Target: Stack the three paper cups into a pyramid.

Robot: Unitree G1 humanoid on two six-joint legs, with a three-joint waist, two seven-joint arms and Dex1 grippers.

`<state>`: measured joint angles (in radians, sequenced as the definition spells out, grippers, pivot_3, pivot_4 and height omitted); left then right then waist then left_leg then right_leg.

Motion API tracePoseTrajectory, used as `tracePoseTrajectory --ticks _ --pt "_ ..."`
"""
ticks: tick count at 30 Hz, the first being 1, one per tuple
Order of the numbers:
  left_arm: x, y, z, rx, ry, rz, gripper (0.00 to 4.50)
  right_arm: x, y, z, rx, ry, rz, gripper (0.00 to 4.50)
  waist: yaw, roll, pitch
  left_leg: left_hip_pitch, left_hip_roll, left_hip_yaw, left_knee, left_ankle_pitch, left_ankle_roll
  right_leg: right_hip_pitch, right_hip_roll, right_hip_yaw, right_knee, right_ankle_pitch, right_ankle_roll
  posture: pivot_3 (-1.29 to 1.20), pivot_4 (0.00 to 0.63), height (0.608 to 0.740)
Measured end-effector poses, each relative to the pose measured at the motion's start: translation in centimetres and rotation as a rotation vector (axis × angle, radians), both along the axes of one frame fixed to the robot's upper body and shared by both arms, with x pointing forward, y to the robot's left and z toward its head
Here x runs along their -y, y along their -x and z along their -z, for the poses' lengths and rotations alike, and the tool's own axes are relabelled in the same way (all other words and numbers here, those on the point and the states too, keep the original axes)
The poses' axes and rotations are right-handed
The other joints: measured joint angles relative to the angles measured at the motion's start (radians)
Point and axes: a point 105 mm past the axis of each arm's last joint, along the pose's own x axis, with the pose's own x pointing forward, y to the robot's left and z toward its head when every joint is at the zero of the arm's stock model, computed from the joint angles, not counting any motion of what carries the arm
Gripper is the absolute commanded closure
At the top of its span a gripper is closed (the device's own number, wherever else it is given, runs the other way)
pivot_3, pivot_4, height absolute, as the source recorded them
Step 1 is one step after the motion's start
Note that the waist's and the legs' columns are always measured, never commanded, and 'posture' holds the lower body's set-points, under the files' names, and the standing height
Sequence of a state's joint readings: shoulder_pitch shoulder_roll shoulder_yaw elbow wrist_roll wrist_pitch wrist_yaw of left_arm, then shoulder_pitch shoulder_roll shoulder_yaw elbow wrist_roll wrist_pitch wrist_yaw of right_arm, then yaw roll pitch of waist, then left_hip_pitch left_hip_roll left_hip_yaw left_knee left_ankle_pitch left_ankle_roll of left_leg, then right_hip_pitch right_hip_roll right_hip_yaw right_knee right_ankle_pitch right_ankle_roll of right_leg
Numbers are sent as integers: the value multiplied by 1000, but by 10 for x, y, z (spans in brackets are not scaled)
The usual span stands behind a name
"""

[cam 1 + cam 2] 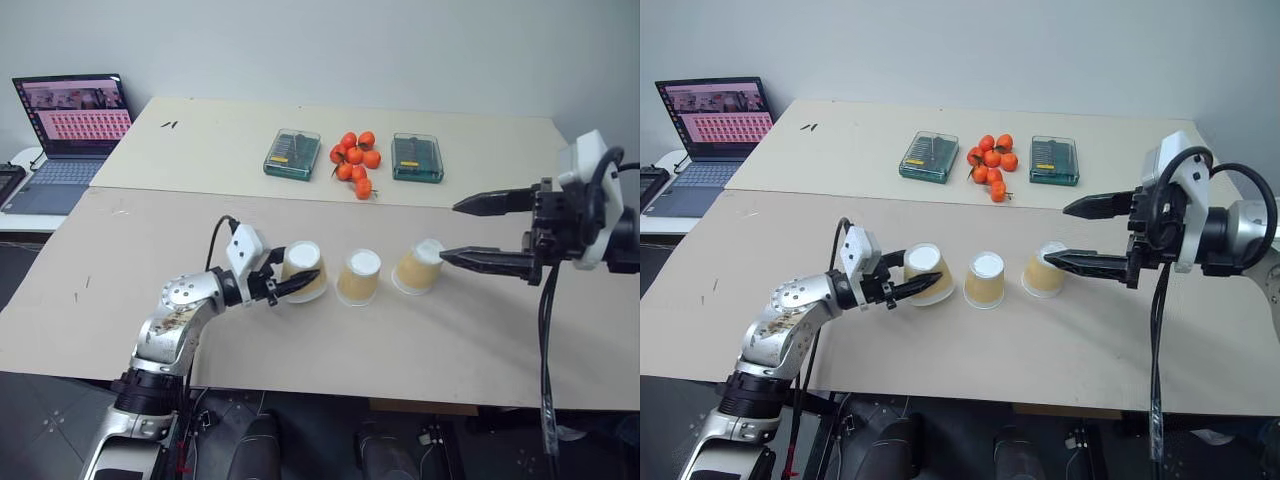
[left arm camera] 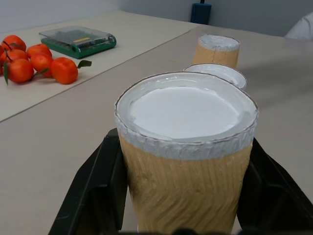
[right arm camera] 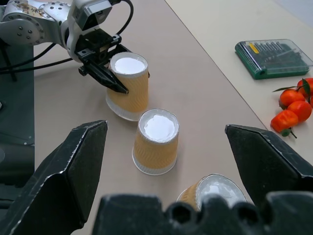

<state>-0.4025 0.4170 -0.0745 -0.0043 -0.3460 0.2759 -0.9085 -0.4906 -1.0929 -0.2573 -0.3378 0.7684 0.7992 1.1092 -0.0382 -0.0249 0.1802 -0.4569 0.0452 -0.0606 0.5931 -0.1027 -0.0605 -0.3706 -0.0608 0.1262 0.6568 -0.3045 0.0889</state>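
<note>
Left eye view shows three upturned paper cups in a row across the middle of the frame on the tan table [image 1: 480, 350]: the left cup [image 1: 303, 270], the middle cup [image 1: 359, 277] and the right cup [image 1: 420, 265]. No pyramid stands yet; all three cups sit on the table surface. The step in hand looks like carrying the left cup up onto the other two, and to do that well the base pair should first stand upright and close together. The lifted cup should come down level, its rim bridging both white bases, and be released gently so the light paper does not skid. The left gripper [image 1: 290, 285], at centre left of the frame, has its black fingers pressed against the sides of the left cup, pinching it, as the left wrist view confirms. The right gripper [image 1: 487, 232], at the right of the frame, has its two fingers spread wide, holding nothing, with the lower finger's tip close to the right cup.
</note>
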Motion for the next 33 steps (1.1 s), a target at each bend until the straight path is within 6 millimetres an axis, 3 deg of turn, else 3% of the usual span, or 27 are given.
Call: tracePoseTrajectory --ticks 15,17,21,25,29,33 --pt "13 -14 16 39 -35 52 2147 16 15 -2 9 -3 102 0 0 0 0 0 0 0 0 0 0 0 0 0 0 0 0 0 150 732" --pt "13 -15 16 47 -39 60 1246 19 16 -3 12 -3 112 0 1 0 0 0 0 0 0 0 0 0 0 0 0 0 0 0 150 732" --pt "12 -21 20 44 -52 58 36 21 18 -3 17 7 122 0 0 0 0 0 0 0 0 0 0 0 0 0 0 0 0 0 150 732" --pt "13 -22 26 26 -57 66 36 21 20 -7 25 13 121 0 -1 0 0 0 0 0 0 0 0 0 0 0 0 0 0 0 150 732" --pt "19 -20 9 27 -30 106 36 20 19 -10 39 12 127 0 -1 0 0 0 0 0 0 0 0 0 0 0 0 0 0 0 150 732" --pt "25 -14 -35 58 6 166 36 21 17 -8 25 8 131 0 -2 0 0 -1 0 0 0 0 0 0 0 0 0 0 0 0 150 732"
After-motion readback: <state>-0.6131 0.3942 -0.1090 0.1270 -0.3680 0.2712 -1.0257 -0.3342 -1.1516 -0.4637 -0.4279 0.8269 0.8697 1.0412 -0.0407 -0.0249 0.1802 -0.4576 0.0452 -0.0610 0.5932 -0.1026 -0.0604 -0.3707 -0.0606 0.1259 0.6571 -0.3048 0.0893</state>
